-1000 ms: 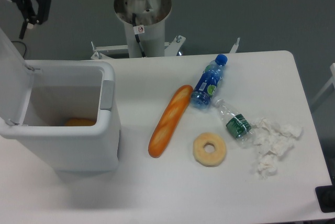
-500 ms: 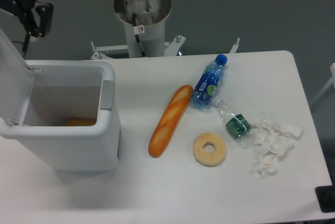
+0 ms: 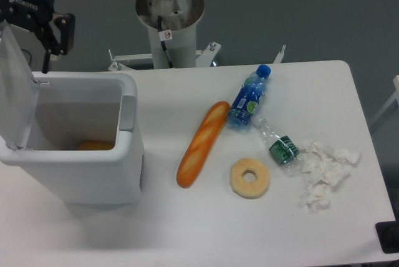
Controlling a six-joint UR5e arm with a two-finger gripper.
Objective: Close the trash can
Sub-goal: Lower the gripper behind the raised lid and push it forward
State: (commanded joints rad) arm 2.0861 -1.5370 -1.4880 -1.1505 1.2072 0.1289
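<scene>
The white trash can (image 3: 93,173) stands at the table's left with its top open. Its flat lid (image 3: 14,86) is hinged on the left side and stands nearly upright. A grey latch tab (image 3: 127,112) sits on the right rim. An orange item (image 3: 95,145) lies at the bottom inside. My gripper (image 3: 45,61) hangs at the upper left, just behind the lid's top edge and above the can's back rim. Its fingers are wide open, one of them hidden behind the lid, and hold nothing. The lid hides the gripper's left side.
On the table (image 3: 187,229) right of the can lie a baguette (image 3: 201,143), a blue bottle (image 3: 248,98), a crushed clear bottle (image 3: 279,143), a ring-shaped bun (image 3: 250,178) and crumpled tissue (image 3: 324,173). The arm's base (image 3: 169,17) stands behind the table.
My gripper has moved down and to the right along the lid's back. The lid still leans slightly outward.
</scene>
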